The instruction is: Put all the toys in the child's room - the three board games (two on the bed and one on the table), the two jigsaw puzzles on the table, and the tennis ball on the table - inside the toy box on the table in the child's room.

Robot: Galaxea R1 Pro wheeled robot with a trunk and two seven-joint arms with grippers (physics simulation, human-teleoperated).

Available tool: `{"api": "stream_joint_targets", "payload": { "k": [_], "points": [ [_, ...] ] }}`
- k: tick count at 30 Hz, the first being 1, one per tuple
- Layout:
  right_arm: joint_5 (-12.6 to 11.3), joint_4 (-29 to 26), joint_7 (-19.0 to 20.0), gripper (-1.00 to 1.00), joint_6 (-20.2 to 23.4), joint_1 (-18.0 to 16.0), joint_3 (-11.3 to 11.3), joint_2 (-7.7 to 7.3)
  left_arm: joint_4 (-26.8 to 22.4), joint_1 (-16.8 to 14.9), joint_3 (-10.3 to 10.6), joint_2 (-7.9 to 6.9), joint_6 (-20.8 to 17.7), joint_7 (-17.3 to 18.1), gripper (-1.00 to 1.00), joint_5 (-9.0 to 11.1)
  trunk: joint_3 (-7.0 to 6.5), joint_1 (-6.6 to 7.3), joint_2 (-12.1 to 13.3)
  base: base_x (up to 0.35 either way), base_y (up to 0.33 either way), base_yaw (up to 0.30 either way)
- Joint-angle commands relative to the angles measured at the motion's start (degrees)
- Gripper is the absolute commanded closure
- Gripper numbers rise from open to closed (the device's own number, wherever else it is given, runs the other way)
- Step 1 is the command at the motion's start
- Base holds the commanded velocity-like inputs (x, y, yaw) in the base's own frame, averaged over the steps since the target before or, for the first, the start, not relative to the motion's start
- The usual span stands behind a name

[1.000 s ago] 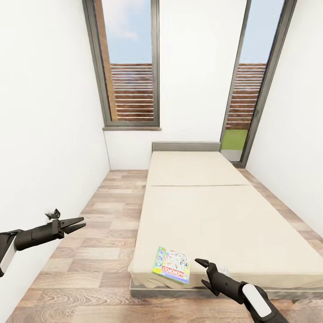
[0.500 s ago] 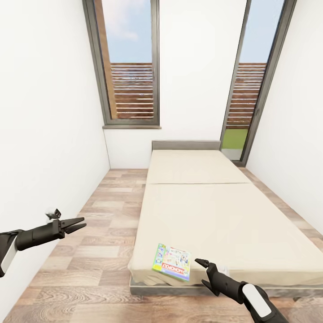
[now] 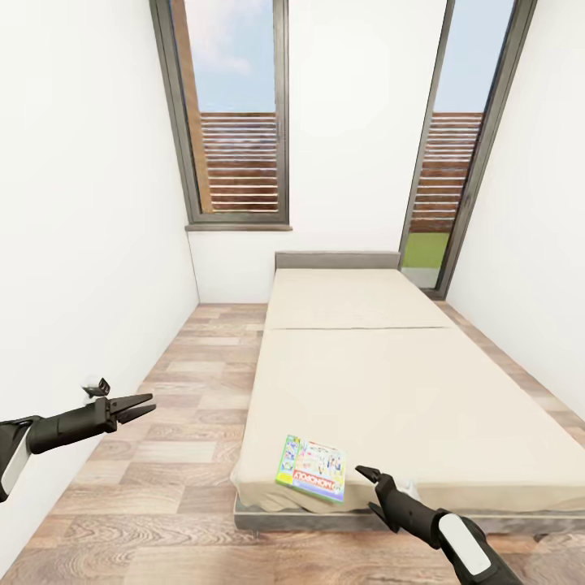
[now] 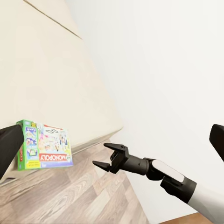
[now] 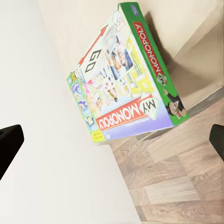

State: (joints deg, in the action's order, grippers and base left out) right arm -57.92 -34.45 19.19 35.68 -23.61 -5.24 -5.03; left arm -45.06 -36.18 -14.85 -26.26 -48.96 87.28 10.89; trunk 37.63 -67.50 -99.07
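Right claw (image 3: 370, 490) open, board game (image 3: 312, 478) lengthwise along bed (image 3: 390, 382)

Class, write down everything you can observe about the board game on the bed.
The board game is a flat rectangular printed box with green edges, a pale illustrated lid and a red "My Monopoly" band. It looks like cardboard, closed and intact. It lies flat on the near corner of the bed, one end seeming to jut past the mattress edge. The open right gripper is beside it, not touching.

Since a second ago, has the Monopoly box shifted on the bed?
No. The Monopoly box still overhangs the bed's near left corner; box and bed shifted together, so the camera moved.
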Motion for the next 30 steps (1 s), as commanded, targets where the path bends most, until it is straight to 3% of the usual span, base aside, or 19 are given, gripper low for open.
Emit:
{"api": "stream_joint_targets", "payload": {
  "k": [1, 15, 30],
  "points": [
    [0.09, 0.0, 0.25, -1.0, 0.08, -0.04, -0.22, 0.02, -0.01, -0.03, 0.0, -0.01, -0.61, 0.21, -1.0, 0.01, 0.24, -0.22, -0.44, 0.0, 0.0, 0.0],
    [3.41, 0.08, 3.64, -1.0, -1.29, -0.04, -0.29, 0.09, -0.02, -0.03, 0.0, -0.1, -0.61, 0.26, -1.0, 0.02, 2.75, -3.3, -6.06, 0.0, 0.0, 0.0],
    [4.47, 1.26, 3.88, -1.0, -1.36, -0.04, 0.18, 0.41, -0.02, -0.03, 0.01, -0.11, -0.61, 0.26, -1.0, 0.04, 5.45, -6.59, -12.07, 0.0, 0.0, 0.0]
  ]
}}
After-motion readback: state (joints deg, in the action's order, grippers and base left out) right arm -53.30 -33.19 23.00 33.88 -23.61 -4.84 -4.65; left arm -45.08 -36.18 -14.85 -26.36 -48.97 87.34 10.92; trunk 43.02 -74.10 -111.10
